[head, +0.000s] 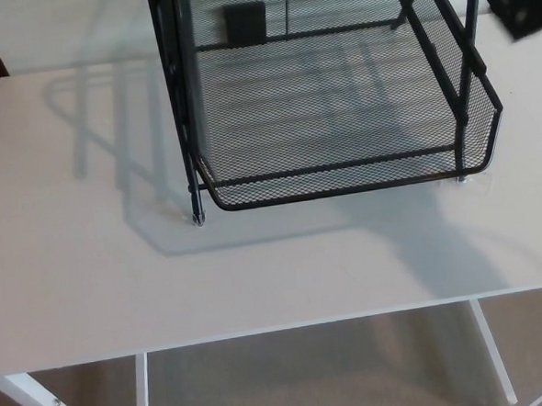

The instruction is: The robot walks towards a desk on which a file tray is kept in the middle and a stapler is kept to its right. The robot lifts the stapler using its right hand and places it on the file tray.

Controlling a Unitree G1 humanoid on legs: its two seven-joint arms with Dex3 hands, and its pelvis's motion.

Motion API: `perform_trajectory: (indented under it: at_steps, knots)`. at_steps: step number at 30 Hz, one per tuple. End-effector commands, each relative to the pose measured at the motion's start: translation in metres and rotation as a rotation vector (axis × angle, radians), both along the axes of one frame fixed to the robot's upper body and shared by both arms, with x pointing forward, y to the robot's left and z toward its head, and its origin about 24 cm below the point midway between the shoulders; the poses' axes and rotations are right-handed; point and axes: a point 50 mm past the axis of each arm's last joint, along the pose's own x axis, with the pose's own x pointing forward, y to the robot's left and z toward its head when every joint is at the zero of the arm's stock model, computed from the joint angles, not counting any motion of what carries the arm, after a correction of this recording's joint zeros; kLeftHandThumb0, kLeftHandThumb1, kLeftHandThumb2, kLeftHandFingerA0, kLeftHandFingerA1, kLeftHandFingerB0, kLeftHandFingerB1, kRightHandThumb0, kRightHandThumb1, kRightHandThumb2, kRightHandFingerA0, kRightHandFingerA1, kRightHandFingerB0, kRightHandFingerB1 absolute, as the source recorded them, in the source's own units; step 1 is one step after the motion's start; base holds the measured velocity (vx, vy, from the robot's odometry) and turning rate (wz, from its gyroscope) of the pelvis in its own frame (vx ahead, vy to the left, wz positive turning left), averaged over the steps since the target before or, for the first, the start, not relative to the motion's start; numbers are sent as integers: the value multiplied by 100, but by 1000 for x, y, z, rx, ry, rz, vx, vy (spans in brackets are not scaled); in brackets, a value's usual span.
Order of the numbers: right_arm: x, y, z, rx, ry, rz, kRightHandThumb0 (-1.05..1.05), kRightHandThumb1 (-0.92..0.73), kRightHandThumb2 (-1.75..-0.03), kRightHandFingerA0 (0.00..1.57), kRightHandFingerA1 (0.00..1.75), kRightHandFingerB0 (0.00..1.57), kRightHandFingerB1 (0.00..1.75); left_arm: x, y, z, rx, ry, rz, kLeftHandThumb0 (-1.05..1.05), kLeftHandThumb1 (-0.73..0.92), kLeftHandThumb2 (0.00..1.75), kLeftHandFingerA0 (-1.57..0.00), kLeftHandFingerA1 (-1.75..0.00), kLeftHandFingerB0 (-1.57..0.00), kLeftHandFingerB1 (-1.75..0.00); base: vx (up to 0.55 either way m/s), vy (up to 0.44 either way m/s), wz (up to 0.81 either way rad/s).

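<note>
The black mesh file tray [343,176] stands in the upper middle of the white desk [165,283], its front rim facing me. A dark, blurred shape [527,1] sits at the top right corner, just right of the tray's upright. It is too blurred to tell whether it is my right hand, the stapler, or both. No stapler shows clearly on the desk. A broad soft shadow [439,239] lies on the desk in front of the tray's right corner. My left hand does not show.
A small black block [244,22] shows through the mesh behind the tray. The desk's front edge [260,332] runs across the lower picture, with white frame legs [143,390] and beige floor below it.
</note>
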Motion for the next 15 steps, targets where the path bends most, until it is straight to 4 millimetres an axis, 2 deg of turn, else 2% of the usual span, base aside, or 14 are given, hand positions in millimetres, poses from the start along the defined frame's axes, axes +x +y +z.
perform_trajectory:
  at_steps: [1, 2, 3, 4, 5, 6, 7, 8, 9, 10, 11, 12, 13, 15]
  knots:
    - [-5, -5, 43, -85, 3, -82, -29, -62, -68, 99, 156, 89, 72, -1, 10, 9, 43, -24, -24, -65, 90, 67, -42, -49, -33, -39, 0, 0, 0]
    - [-7, -6, 55, -106, -14, -91, -30, -58, -73, 100, 154, 91, 88, -2, 10, 10, 46, -22, -20, -64, 90, 67, -43, -49, -34, -39, 0, 0, 0]
    - [-7, -6, 60, -116, -20, -94, -24, -61, -81, 101, 164, 84, 120, -3, 10, 10, 47, -21, -18, -63, 91, 67, -43, -49, -33, -39, 0, 0, 0]
    - [-7, -7, 65, -123, -20, -99, -24, -61, -81, 101, 164, 84, 120, -3, 11, 10, 48, -20, -16, -63, 91, 67, -43, -49, -33, -39, 0, 0, 0]
    - [-11, -10, 80, -146, -15, -141, -23, -60, -85, 92, 171, 77, 147, -4, 10, 8, 48, -14, 4, -63, 89, 67, -44, -48, -32, -37, 0, 0, 0]
    - [-12, -11, 88, -153, -3, -158, -22, -59, -91, 90, 174, 76, 153, -3, 10, 8, 53, -21, 14, -63, 89, 66, -45, -48, -34, -38, 0, 0, 0]
    - [-14, -11, 93, -172, 23, -160, -18, -57, -90, 87, 175, 74, 157, -2, 10, 8, 51, -25, 15, -63, 89, 66, -46, -48, -35, -39, 0, 0, 0]
    - [-20, -14, 100, -220, 47, -176, -15, -54, -80, 89, 173, 76, 152, -2, 10, 9, 42, -28, 9, -63, 90, 67, -45, -48, -35, -39, 0, 0, 0]
    - [-22, -16, 101, -250, 68, -188, -16, -54, -81, 93, 170, 80, 144, -2, 11, 10, 41, -36, 13, -64, 90, 66, -45, -54, -35, -41, 0, 0, 0]
    - [-23, -19, 102, -273, 89, -213, -18, -54, -86, 92, 170, 77, 147, -1, 12, 11, 43, -35, -2, -65, 90, 67, -44, -53, -34, -40, 0, 0, 0]
    - [-22, -19, 102, -273, 89, -215, -13, -57, -89, 102, 163, 73, 134, -1, 12, 11, 44, -36, 0, -65, 90, 67, -44, -53, -34, -40, 0, 0, 0]
    - [-22, -19, 103, -275, 92, -216, -13, -57, -89, 102, 163, 73, 134, -1, 13, 12, 45, -38, 4, -65, 90, 67, -44, -53, -34, -40, 0, 0, 0]
    - [-23, -19, 105, -278, 110, -243, -19, -60, -81, 93, 169, 78, 141, -2, 14, 13, 46, -37, 0, -64, 91, 67, -42, -50, -32, -40, 0, 0, 0]
    - [-23, -17, 110, -268, 109, -237, -20, -65, -86, 89, 168, 76, 141, 0, 14, 13, 48, -36, 2, -63, 90, 68, -45, -53, -33, -39, 0, 0, 0]
